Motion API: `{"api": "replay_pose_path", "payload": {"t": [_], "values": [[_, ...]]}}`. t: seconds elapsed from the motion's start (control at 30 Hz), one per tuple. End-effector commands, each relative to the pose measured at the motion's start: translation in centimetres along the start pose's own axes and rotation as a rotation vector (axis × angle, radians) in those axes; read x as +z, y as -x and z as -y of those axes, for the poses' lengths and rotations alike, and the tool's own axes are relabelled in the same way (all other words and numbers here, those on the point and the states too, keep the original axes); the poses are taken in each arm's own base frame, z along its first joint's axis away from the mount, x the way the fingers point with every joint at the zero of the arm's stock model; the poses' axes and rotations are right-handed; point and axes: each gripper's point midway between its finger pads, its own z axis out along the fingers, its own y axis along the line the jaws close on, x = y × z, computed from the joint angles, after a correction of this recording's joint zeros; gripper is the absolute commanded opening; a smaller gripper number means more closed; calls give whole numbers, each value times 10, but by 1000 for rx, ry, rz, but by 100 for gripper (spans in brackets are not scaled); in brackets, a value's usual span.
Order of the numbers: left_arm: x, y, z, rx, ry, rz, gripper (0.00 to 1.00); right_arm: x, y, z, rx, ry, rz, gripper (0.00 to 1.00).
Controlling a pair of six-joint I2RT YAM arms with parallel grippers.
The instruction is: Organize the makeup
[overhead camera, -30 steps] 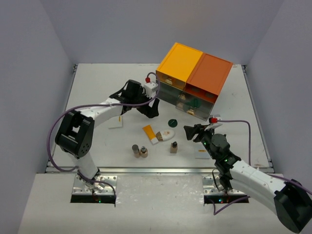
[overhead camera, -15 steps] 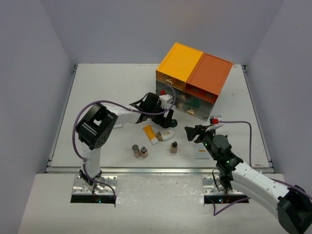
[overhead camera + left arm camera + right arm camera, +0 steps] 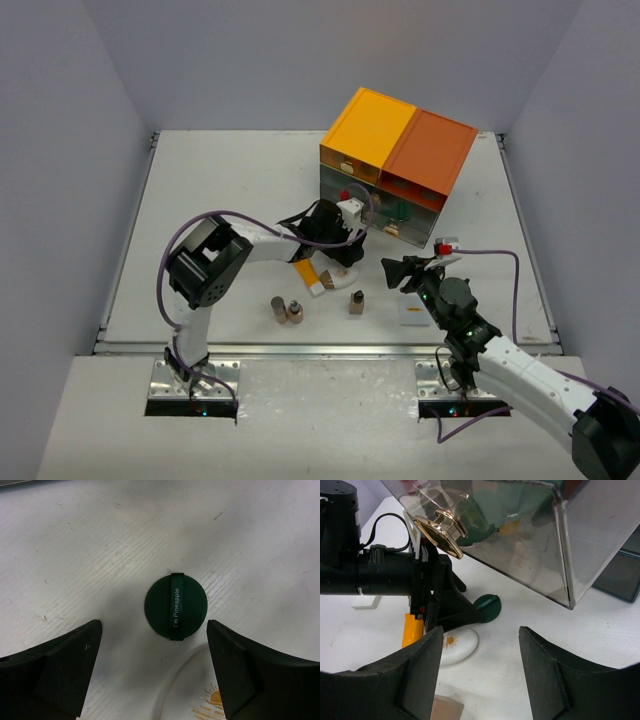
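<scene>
Left gripper (image 3: 154,629) spread wide over a green disc (image 3: 175,607), nothing held.

Chest (image 3: 400,160): clear drawer (image 3: 520,540) seems pulled out with green pieces inside, likely the disc's home. Right gripper (image 3: 480,629) hovers near it, jaws apart and empty. The disc lies flat on the table (image 3: 200,190) between the left jaws, untouched, with the oval (image 3: 456,646) just beside it and the tube (image 3: 412,629) near.

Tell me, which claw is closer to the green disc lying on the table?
Left. The left claw sits right at the green disc, open; the right claw stands off to its right, well apart.
</scene>
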Motion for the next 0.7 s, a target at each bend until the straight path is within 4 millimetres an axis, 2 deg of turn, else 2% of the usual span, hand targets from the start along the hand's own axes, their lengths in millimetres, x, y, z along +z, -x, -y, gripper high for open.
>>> {"api": "replay_pose_path", "payload": {"t": [0.0, 0.07, 0.23, 0.27, 0.33, 0.37, 0.43, 0.47, 0.53, 0.67], "values": [[6, 4, -7, 18, 55, 25, 82, -5, -16, 14, -14, -34, -17, 62], [7, 4, -7, 19, 58, 29, 78, -5, -17, 15, -14, -36, -19, 62], [10, -1, -6, 16, 66, 16, 52, -5, -17, 16, -13, -44, -20, 62], [10, -4, -7, 14, 70, 4, 46, -5, -18, 16, -14, -46, -22, 62], [13, -10, -8, 17, 71, -17, 27, -5, -17, 17, -18, -50, -21, 62], [13, -11, -8, 18, 68, -21, 25, -5, -18, 18, -19, -52, -23, 62], [14, -14, -9, 20, 73, -33, 10, -6, -17, 19, -21, -57, -18, 62], [15, -15, -10, 18, 80, -38, 6, -6, -17, 19, -20, -57, -16, 62], [15, -15, -11, 18, 82, -40, 0, -6, -17, 19, -21, -58, -18, 62], [17, -16, -11, 13, 82, -37, 0, -7, -19, 21, -23, -63, -23, 63]]}}
